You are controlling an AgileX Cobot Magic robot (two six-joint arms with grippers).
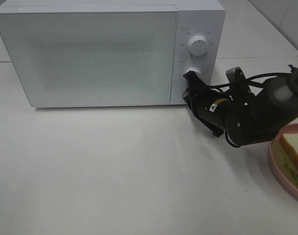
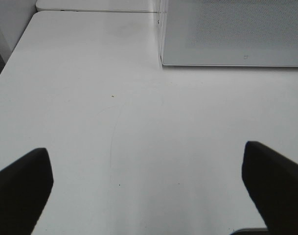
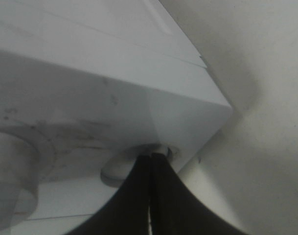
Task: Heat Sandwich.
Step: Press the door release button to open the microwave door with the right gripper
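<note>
Two round white knobs, an upper dial [image 1: 196,46] and a lower dial [image 1: 193,73], sat beside the shut door of the boxy white microwave oven [image 1: 90,54] in the high view. The right gripper [image 1: 190,79], clenched on nothing, had its tips at the lower dial, apparently touching. The sandwich [image 1: 294,149] of pale bread and orange filling lay on a round pink plate [image 1: 278,164] at the right edge, outside the oven.

From the left wrist, the left gripper [image 2: 145,148] hung spread wide and empty above the white table [image 2: 90,73].

From the right wrist, the pinched tips met at that dial's rim. I judged a square, gentle push best, without sliding off.
</note>
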